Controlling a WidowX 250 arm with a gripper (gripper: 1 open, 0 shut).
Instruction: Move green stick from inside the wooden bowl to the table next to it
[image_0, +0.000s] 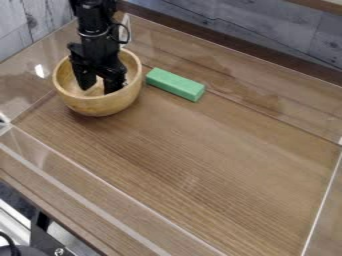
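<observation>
Since the green stick (175, 84) already lies flat on the worktop (201, 160) just beside the wooden bowl (98, 95), toward the far-left corner, the move itself looks done; what seems left is only for the arm to clear away; the gripper (98, 80) hangs inside the bowl, its dark fingers spread apart and holding nothing that I can see; the worktop is brown wood grain, fenced by clear acrylic walls (321, 215) along its edges; grey planking runs behind the far edge.
</observation>
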